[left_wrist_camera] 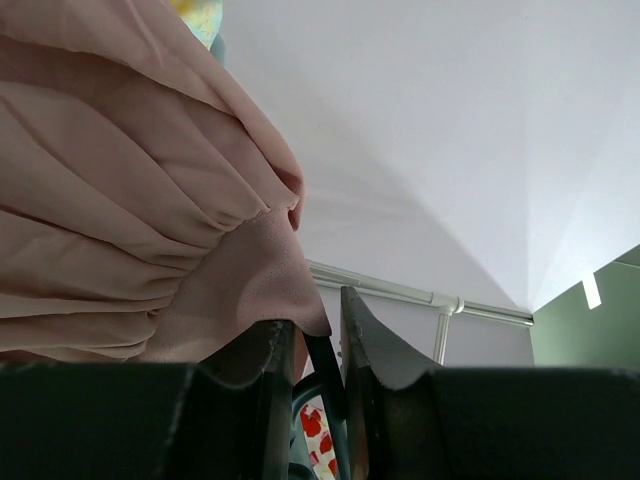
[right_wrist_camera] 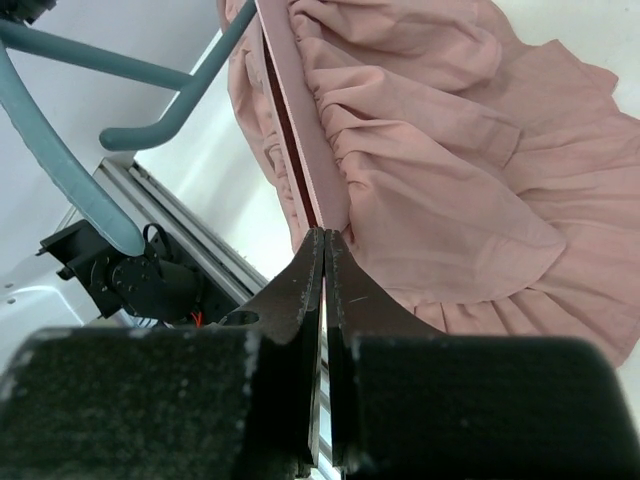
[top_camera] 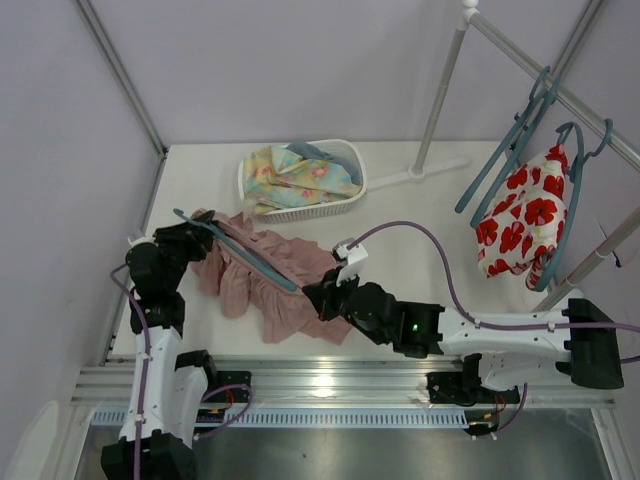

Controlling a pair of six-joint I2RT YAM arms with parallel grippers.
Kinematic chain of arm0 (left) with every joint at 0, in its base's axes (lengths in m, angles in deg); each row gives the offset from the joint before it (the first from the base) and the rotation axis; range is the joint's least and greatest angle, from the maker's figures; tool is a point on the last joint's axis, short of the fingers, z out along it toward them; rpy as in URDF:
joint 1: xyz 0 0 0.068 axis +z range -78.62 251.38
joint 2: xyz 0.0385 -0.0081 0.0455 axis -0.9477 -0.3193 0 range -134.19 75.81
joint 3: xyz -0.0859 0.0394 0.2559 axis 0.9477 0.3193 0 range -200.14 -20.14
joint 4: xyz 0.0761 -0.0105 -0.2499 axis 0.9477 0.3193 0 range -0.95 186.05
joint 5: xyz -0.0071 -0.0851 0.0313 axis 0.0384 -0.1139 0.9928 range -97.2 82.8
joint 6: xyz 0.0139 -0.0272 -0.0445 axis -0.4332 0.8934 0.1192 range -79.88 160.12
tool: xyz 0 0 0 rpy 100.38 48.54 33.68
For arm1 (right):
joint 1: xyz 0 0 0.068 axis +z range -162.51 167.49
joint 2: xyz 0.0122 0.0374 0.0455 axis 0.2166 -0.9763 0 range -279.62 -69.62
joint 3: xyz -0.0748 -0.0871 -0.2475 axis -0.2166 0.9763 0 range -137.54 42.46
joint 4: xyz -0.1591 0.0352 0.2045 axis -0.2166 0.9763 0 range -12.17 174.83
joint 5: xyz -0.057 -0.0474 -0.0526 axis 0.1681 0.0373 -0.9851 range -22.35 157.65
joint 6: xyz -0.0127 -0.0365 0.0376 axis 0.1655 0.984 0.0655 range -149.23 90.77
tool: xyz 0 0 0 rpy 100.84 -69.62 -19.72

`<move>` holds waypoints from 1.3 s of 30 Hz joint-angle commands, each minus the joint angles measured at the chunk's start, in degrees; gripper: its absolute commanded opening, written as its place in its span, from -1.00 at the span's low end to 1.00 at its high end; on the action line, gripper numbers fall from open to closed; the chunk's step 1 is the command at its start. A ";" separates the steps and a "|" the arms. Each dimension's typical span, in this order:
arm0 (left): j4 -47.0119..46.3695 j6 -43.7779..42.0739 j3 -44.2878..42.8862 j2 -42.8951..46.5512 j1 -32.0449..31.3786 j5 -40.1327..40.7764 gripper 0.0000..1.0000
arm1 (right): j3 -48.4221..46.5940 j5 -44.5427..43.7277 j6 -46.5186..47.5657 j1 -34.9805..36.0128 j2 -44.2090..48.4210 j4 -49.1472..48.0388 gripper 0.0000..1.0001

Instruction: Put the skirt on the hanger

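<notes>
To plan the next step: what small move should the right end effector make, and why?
Probably lift the waistband toward the free end of the hanger: the right end effector pinches the skirt, and the hanger lies across it.

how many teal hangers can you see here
At least 4. One hanger lies across the skirt on the table; at least three hang from the rail at right, at least two bare, one carrying the red-flowered cloth. Another may be hidden in the basket.

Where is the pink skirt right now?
In the top view, the skirt lies left of centre on the table, just below the white basket, between the left gripper and right gripper, a teal hanger across it.
</notes>
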 commanded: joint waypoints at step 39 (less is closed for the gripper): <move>8.35 -12.94 -8.66 0.87 -0.43 21.27 -1.00 | -2.50 -5.27 -0.66 5.24 2.29 5.90 -1.00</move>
